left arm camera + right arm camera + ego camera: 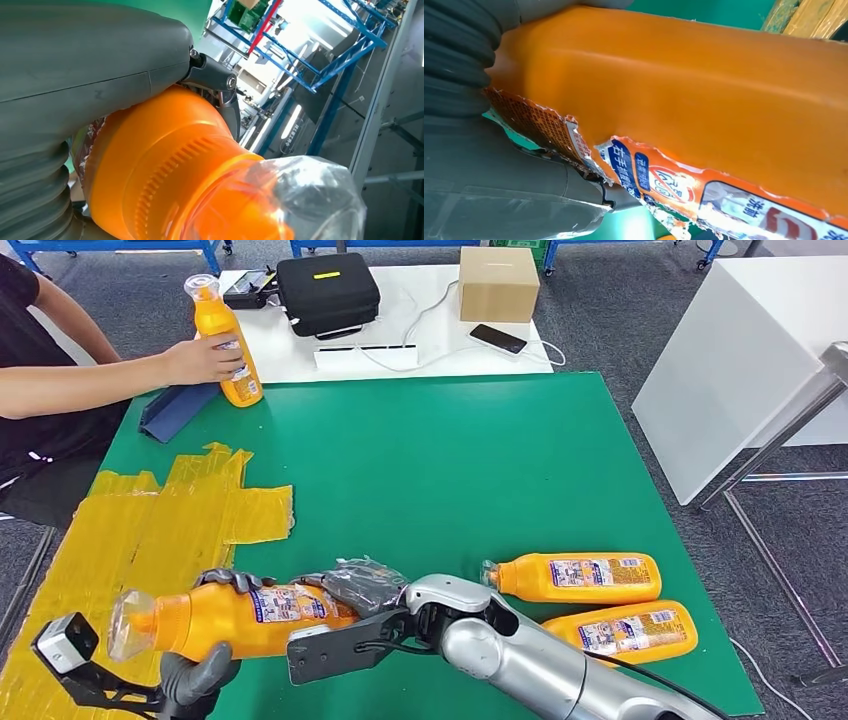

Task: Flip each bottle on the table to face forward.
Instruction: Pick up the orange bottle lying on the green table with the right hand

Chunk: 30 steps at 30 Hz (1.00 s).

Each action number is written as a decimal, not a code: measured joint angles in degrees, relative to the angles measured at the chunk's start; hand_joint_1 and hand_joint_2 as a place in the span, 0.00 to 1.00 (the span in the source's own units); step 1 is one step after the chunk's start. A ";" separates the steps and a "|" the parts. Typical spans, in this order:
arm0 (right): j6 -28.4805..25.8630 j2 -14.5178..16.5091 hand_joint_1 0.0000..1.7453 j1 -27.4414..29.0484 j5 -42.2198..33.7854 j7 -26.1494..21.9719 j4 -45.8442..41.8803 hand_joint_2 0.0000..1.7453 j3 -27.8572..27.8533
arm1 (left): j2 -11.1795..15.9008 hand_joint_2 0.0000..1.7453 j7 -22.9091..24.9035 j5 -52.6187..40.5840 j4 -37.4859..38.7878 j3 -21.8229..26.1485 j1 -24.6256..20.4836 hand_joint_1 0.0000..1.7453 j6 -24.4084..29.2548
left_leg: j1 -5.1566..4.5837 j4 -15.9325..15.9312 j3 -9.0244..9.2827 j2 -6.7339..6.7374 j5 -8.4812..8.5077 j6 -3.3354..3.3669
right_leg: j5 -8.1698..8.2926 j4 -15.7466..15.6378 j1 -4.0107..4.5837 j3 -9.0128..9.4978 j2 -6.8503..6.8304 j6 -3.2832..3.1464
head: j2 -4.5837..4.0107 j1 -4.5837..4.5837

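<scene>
An orange bottle [240, 618] with a clear cap lies sideways well above the green table [430, 460], near the front left. My left hand [200, 670] grips it near the neck, and my right hand [365, 585] holds its base end. Up close in the left wrist view, the bottle's orange shoulder [170, 175] sits under my left hand [90, 60]. In the right wrist view the bottle's torn label [659, 175] lies against my right hand [489, 190]. Two more orange bottles [580, 577] [625, 631] lie at the front right. A person's hand [200, 360] holds another bottle [228, 340] upright at the far left.
A patch of yellow tape [160, 520] covers the table's left side. A dark blue folded piece [175, 408] lies by the person. Behind, a white table carries a black case [325, 290], a cardboard box [497, 283] and a phone [498, 338]. A white cabinet [740, 360] stands at the right.
</scene>
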 joint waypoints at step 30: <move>-4.94 -21.82 0.00 30.54 31.97 -2.29 -32.45 1.00 -21.42 | -2.45 1.00 -10.52 -120.47 0.18 13.11 -2.05 1.00 34.20 | -0.11 0.01 -0.13 -0.04 -0.03 0.01 | -0.01 -0.05 -0.13 -0.17 -0.03 0.01 | 0.00 0.00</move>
